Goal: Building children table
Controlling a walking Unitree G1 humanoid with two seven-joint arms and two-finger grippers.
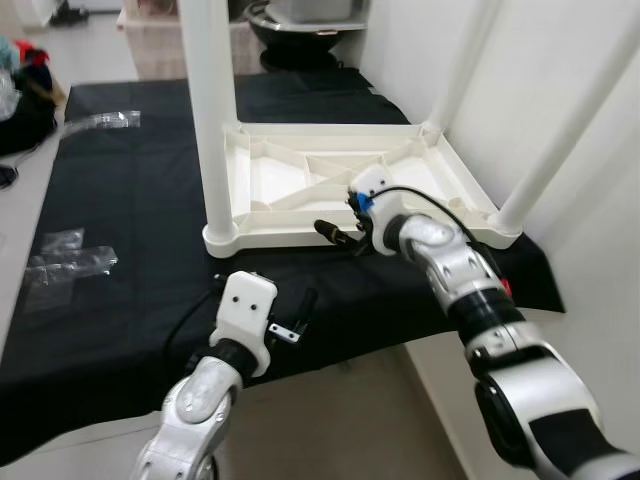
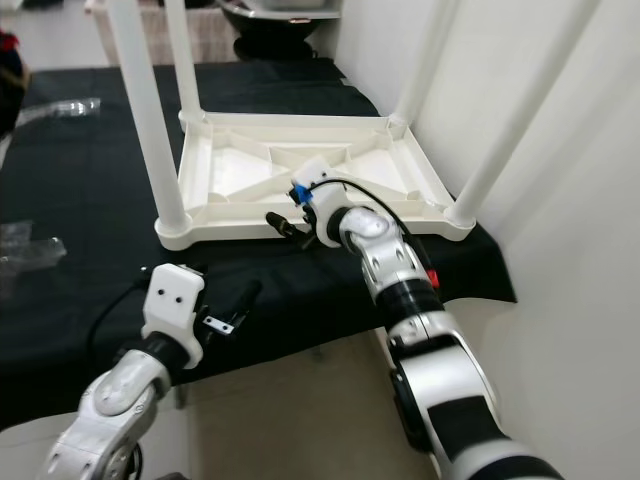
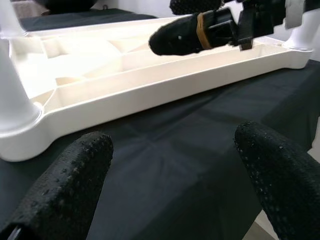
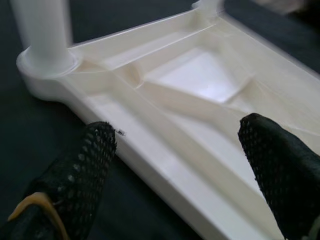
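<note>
Lying upside down, the white ribbed table (image 1: 340,185) has legs up; both grippers (image 1: 340,235) (image 1: 300,318) gape, holding nothing.

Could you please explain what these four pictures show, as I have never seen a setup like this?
This is a humanoid robot with two silver arms, each ending in a black two-fingered pincer. The two wide pictures come from its head cameras, looking down. The two close-ups come from cameras on its wrists, looking along the fingers. A white table lies upside down on a black cloth, its legs pointing up. The right pincer is open at the table's near edge. The left pincer is open over the cloth and holds nothing. Clear plastic bags lie to the left.
</note>
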